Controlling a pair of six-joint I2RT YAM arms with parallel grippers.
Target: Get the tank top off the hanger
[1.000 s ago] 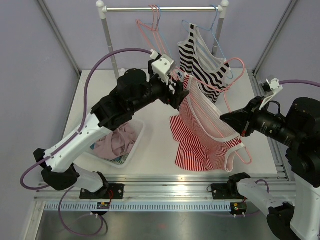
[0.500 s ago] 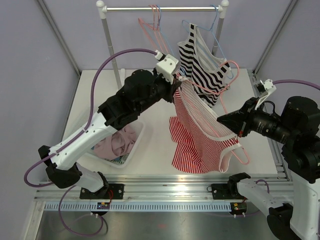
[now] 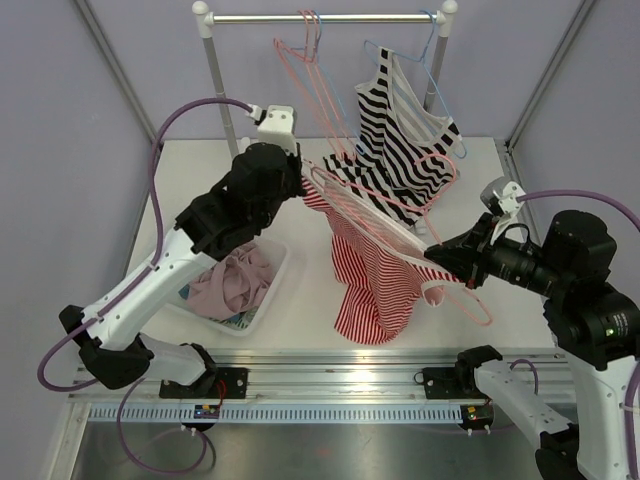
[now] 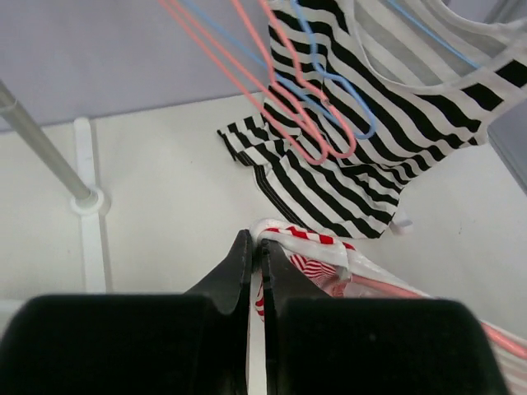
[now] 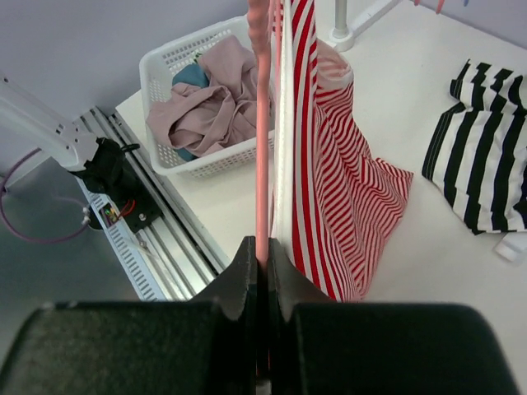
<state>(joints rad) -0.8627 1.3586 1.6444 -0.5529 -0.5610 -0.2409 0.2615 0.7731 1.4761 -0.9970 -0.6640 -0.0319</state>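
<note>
A red-and-white striped tank top (image 3: 370,285) hangs in the air from a pink hanger (image 3: 372,207) held slanted above the table. My left gripper (image 3: 302,184) is shut on the top's upper strap (image 4: 306,238), at the hanger's high left end; in the left wrist view my left gripper (image 4: 255,243) pinches the white-edged fabric at its tips. Lower right, my right gripper (image 3: 431,253) is shut on the hanger's wire. The right wrist view shows my right gripper (image 5: 263,247) clamping the pink hanger (image 5: 259,123), with the tank top (image 5: 338,181) draped beside it.
A black-and-white striped top (image 3: 400,140) hangs on a blue hanger (image 3: 425,60) from the rail (image 3: 325,17), beside an empty pink hanger (image 3: 305,60). A white basket (image 3: 270,290) of clothes sits front left. The rack post (image 4: 49,156) stands to the left.
My left gripper shut on the strap, then carried it left, away from the hanger's end. The tank top and hanger swung left, and the right gripper shifted slightly left with the hanger.
</note>
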